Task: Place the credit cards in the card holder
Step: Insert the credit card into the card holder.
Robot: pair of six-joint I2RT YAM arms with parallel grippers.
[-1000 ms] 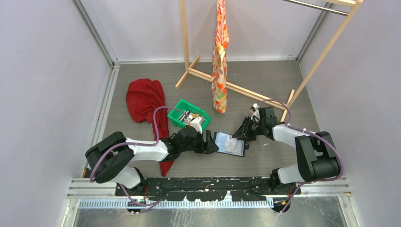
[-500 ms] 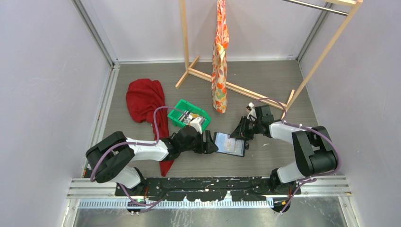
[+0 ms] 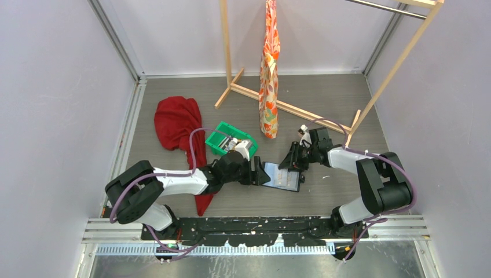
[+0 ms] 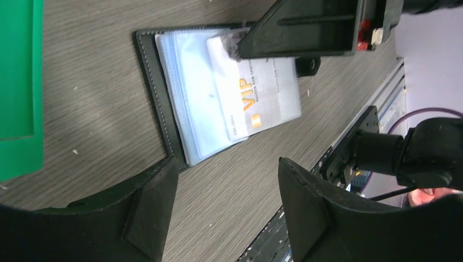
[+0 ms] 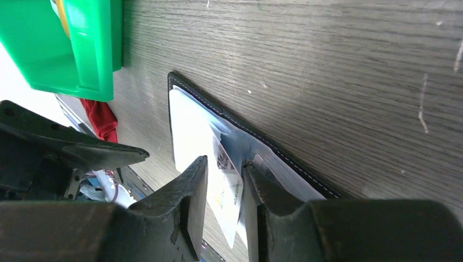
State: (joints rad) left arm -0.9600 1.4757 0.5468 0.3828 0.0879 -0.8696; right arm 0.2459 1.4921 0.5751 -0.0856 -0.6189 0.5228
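The card holder [image 3: 282, 177] lies open on the table, its black edge [image 4: 158, 93] framing pale blue sleeves. A whitish credit card [image 4: 256, 98] with orange "VIP" lettering rests tilted on the sleeves, its far end between my right gripper's [image 5: 225, 164] fingers. Those jaws stand narrowly apart, with a gap showing beside the card [image 5: 226, 191]. My left gripper [image 4: 226, 207] is open at the holder's left edge, one finger [image 4: 153, 207] over its corner and nothing between the fingers. From above, the left gripper [image 3: 259, 172] and right gripper [image 3: 288, 164] flank the holder.
A green plastic tray [image 3: 223, 132] with whitish and dark items in it stands just behind the left gripper. Red cloth [image 3: 176, 124] lies at the left. A wooden rack [image 3: 289, 107] with a hanging patterned cloth [image 3: 269, 69] stands at the back.
My right gripper has moved left over the holder with the card, and its jaws have loosened. The left gripper shifted slightly up.
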